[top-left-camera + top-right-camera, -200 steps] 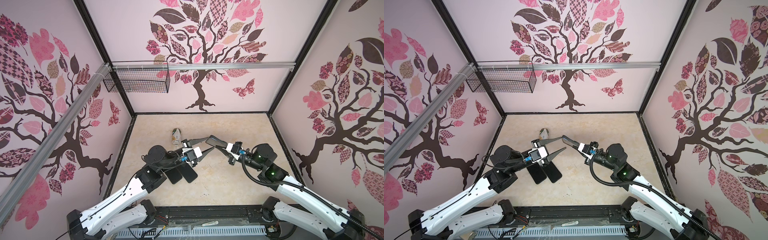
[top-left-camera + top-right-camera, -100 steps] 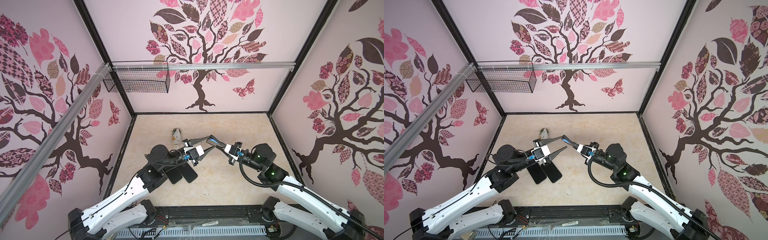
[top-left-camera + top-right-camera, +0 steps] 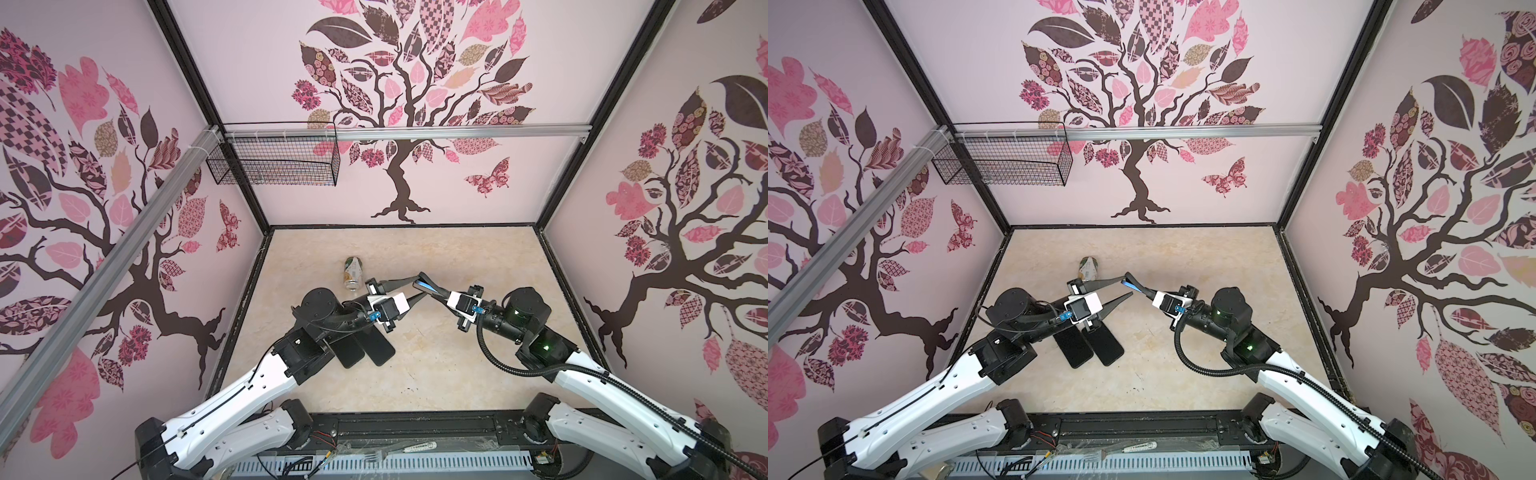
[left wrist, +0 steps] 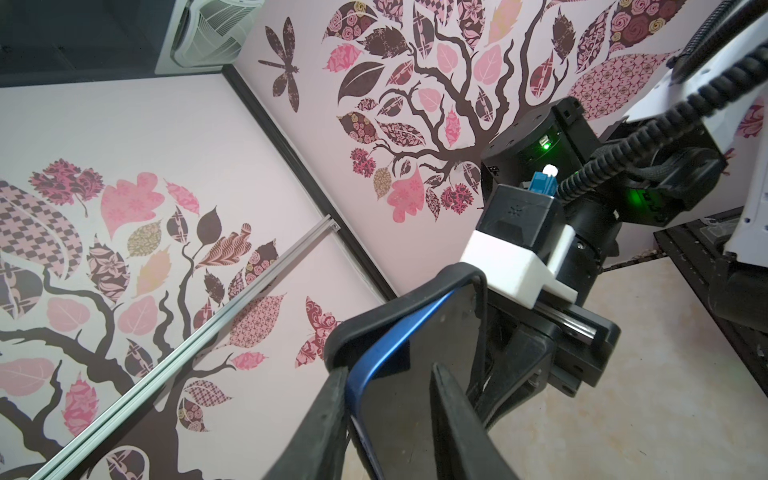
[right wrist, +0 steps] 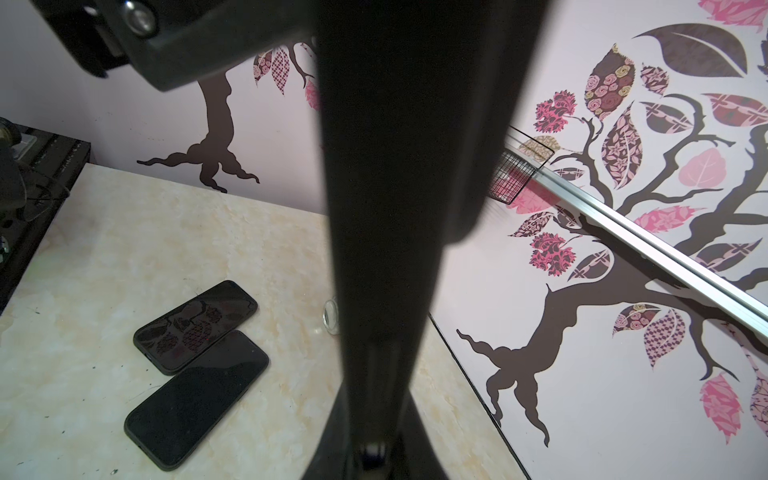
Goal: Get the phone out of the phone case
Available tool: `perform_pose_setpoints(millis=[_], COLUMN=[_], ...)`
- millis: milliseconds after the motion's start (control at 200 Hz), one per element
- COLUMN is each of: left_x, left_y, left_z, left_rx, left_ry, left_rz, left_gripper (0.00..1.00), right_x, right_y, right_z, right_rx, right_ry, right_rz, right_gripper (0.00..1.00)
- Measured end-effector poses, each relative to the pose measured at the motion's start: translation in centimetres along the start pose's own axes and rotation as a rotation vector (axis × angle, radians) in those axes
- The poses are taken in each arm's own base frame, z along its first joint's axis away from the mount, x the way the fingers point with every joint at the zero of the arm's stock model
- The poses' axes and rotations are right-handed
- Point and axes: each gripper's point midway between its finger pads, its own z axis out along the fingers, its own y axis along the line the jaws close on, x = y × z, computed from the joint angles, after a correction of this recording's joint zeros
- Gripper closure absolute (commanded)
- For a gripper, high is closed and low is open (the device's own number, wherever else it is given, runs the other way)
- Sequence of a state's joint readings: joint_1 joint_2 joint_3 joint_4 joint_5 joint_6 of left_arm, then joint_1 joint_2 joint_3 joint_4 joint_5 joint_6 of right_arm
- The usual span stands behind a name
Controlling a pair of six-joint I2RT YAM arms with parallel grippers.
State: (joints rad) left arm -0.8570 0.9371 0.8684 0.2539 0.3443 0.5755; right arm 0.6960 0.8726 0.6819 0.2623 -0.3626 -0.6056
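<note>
Above the table's middle, my right gripper (image 3: 434, 289) is shut on the near end of the black phone case (image 4: 374, 320) and holds it in the air. Inside it sits the phone (image 4: 399, 374), dark-screened with a blue edge, which shows as a blue sliver (image 3: 424, 286) in both top views. One corner of the case has come away from the blue edge. My left gripper (image 3: 422, 285) straddles the free end. One of its fingers (image 4: 328, 415) lies against the blue edge, the other crosses the screen. The case (image 5: 395, 166) blocks the middle of the right wrist view.
Two black phones (image 3: 353, 353) (image 3: 380, 347) lie side by side on the table under my left arm. A can (image 3: 353, 272) lies on its side behind the grippers. A wire basket (image 3: 274, 162) hangs on the back wall's rail, at the left.
My left gripper has stayed around the phone's free end and its fingers have drawn closer together. The right gripper has kept its hold in about the same place.
</note>
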Motion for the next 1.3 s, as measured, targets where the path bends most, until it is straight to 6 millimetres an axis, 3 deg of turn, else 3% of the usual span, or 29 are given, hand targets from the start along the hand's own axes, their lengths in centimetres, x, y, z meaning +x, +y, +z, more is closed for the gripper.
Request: perform_pose_setpoints(millis=[375, 710, 1300], left_x=[-2.8, -2.1, -1.1], left_y=[-1.7, -5.3, -4.3], left_z=[-1.5, -2.0, -1.5], left_rx=[0.143, 0.369, 0.318], left_ry=[-0.067, -0.057, -0.032], left_rz=[0.001, -0.081, -0.060], left_gripper=[0.70, 0.73, 0.69], right_x=[-2.8, -1.5, -1.6], right_y=[1.5, 3.9, 4.1], right_z=[-0.4, -1.1, -0.9], right_rx=[-0.167, -0.305, -0.310], right_ry=[-0.021, 0.005, -0.022], right_rz=[-0.020, -0.030, 0.101], right_gripper=[1.00, 1.00, 1.00])
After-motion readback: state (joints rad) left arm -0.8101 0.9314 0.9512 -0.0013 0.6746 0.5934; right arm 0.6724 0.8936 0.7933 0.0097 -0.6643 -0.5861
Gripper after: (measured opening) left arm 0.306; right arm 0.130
